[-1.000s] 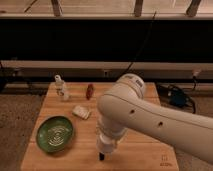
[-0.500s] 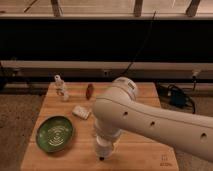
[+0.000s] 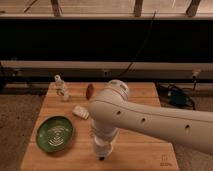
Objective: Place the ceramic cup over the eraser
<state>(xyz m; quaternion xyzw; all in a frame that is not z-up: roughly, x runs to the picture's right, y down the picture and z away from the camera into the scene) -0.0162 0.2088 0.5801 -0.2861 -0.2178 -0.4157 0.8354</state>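
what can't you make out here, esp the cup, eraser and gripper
- Cup: clear, seen at the gripper; the arm may hide part of it.
- Eraser: a small white block on the table, left of the arm.
- Gripper: well above the table near its front edge, dark and small.
- Bottle figure and red thing: too small to identify.

Materials, as I see 'em:
Wood-grain table [image 3: 145,142], matt; green plate [image 3: 55,133] glossy w/ glaze; gripper [image 3: 100,156] well above table, white smooth plastic arm [image 3: 150,120].
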